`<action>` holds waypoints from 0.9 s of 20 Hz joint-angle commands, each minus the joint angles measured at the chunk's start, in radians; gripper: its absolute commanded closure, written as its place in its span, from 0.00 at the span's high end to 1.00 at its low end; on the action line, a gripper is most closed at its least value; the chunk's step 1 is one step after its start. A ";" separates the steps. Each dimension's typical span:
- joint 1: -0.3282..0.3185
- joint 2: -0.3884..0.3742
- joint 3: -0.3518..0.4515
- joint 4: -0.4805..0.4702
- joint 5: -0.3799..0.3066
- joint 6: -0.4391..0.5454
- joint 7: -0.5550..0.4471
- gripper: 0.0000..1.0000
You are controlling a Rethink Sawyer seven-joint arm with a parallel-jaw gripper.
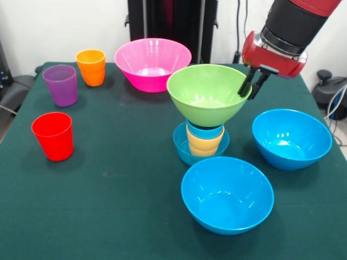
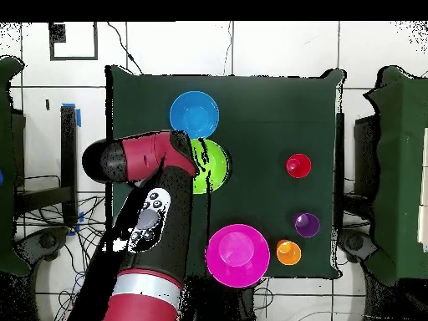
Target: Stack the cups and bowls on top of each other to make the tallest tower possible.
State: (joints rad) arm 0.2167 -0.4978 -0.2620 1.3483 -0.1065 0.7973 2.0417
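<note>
My fingers (image 1: 250,86) pinch the rim of the one green bowl (image 1: 209,93), which tops the tower (image 1: 203,130): light blue cup in yellow-orange cup, in the small blue bowl (image 1: 184,146). Two large blue bowls (image 1: 226,194) sit on the table near the tower. Beyond the green bowl stand one pink bowl (image 1: 152,62) and two loose cups: orange (image 1: 91,66), purple (image 1: 60,84); the loose red (image 1: 52,135) cup stands left of the tower.
</note>
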 commanded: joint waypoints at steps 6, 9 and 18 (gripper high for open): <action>0.012 0.038 0.035 -0.034 -0.087 -0.042 0.028 0.00; 0.009 0.037 0.040 -0.032 -0.088 -0.048 0.025 0.00; 0.008 0.036 0.043 -0.035 -0.094 -0.056 0.030 0.00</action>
State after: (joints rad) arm 0.2167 -0.4978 -0.2645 1.3482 -0.1214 0.7973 2.0417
